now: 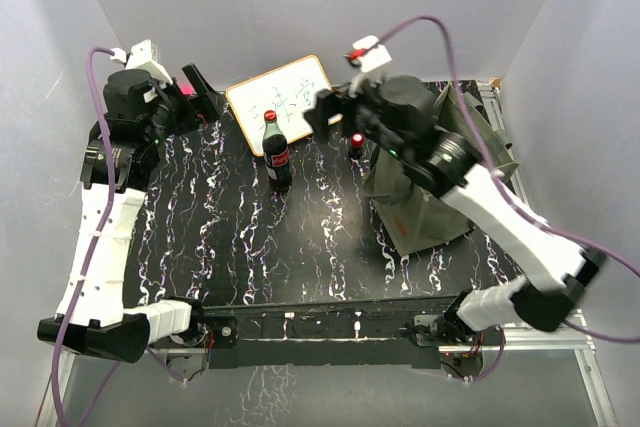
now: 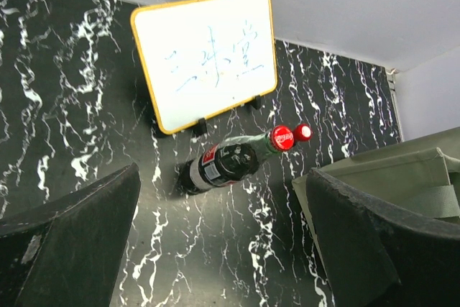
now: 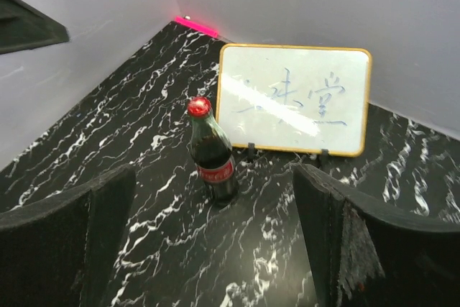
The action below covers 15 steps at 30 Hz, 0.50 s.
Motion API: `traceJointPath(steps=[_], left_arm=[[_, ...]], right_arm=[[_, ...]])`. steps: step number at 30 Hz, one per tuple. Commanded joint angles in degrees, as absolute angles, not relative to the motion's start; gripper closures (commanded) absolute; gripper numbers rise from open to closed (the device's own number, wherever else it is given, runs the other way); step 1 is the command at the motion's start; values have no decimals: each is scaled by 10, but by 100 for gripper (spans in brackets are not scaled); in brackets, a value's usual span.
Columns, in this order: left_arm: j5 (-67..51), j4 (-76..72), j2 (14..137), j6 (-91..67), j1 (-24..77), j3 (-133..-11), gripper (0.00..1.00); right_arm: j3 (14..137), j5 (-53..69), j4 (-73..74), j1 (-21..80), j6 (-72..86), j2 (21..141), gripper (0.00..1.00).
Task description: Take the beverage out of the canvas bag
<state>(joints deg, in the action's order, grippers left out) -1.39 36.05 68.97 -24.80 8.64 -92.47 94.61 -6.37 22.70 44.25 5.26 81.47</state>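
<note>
Bottle [image 1: 277, 152] stands upright left of bag [image 1: 420, 209], looks already out; your right gripper [image 1: 325, 112], spread open, is nearer.

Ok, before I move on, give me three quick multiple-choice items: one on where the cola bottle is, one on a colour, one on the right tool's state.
1. Where is the cola bottle?
A) lying flat at the near edge
B) upright on the table before the whiteboard, outside the canvas bag
C) on top of the whiteboard

2. What colour is its cap?
A) red
B) blue
C) white

3. The right tool is:
A) shut on the bottle
B) shut on the whiteboard
C) open, empty

Answers: 1 B, it stands free on the table. 2 A, the right wrist view shows the cap is red. 3 C, its fingers are spread with nothing between them.
</note>
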Motion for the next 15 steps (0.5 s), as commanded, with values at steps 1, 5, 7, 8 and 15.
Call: traceJointPath(steps=[1,5,7,8,15], left_arm=[[-41,343,677,-290,87,-895,3],[-43,343,671,-303,87,-875,3],[-42,343,666,-310,87,-864,3],[-42,344,663,-315,87,-858,3],[-17,372,666,-343,87,-862,3]], right_arm=[[890,-130,339,442,96,707,7],[882,-205,433,443,120,643,9],[894,-246,469,442,124,631,11],[903,-268,485,442,124,629,12],[926,-392,537,431,80,666,18]])
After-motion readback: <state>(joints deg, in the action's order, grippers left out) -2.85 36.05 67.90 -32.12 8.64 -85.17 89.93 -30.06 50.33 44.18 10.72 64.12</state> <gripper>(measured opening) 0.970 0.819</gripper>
